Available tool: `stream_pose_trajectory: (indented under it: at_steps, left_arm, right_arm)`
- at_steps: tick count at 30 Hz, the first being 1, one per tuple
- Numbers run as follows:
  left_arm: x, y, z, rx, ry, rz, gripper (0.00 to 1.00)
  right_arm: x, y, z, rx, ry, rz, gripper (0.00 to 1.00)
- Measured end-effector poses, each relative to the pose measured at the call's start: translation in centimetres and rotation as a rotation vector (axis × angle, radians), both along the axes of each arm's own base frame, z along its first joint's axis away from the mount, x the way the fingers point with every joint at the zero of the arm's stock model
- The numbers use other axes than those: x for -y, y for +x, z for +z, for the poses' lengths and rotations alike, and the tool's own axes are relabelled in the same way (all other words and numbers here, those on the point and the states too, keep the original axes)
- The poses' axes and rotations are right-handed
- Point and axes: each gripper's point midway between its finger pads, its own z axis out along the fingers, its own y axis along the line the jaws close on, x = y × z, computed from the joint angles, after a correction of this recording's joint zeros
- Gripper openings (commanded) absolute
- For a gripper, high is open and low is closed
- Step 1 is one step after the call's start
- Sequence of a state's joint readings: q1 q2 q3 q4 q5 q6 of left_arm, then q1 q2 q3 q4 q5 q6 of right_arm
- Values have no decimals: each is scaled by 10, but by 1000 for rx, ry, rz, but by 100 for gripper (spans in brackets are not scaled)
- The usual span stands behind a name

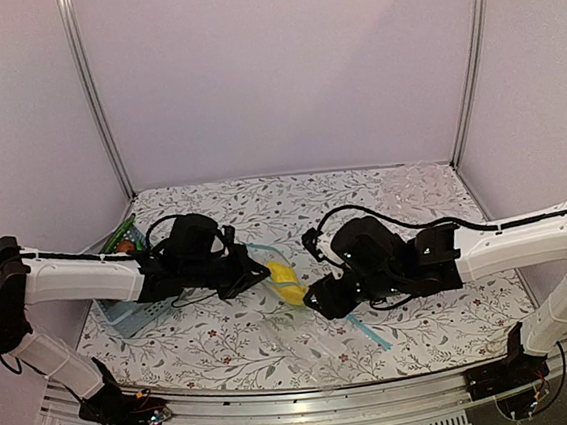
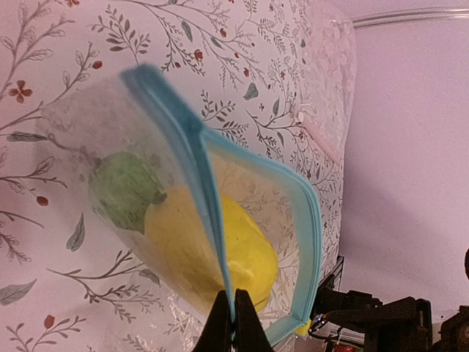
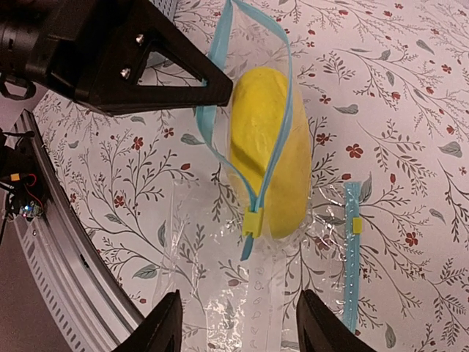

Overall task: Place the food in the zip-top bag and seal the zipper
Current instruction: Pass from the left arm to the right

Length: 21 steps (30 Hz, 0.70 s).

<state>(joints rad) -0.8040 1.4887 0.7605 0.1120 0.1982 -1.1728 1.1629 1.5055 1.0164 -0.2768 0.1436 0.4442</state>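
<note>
Left gripper (image 2: 232, 308) pinches zipper (image 2: 188, 141); green food (image 2: 123, 192) blurred behind plastic.

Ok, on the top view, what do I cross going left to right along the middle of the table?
Left claw → yellow food piece → right claw → long blue strip.

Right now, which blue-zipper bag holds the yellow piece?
The small bag pinched by the left end effector; the other blue strip lies flat on the table.

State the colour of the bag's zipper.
The zipper is light blue, clearest in the left wrist view.
</note>
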Motion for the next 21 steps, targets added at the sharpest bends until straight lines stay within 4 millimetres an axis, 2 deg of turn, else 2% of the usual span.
stream_pose_trajectory:
  at_steps: [5,9,17,21]
  left_arm:
    - [0,0,0,-2,-1,2,1]
    - [0,0,0,-3,0,2,1]
    - [-1,0,-1,-4,1,2,1]
    - [-1,0,0,-4,0,3,1]
  right_arm:
    - [-7,5,-11,23,-35,-3,47]
    - [-10,10,-23,33,-69,-8,35]
    - [-17,14,-28,51,-82,-6,21]
    - [-19,15,-30,58,-82,-6,2]
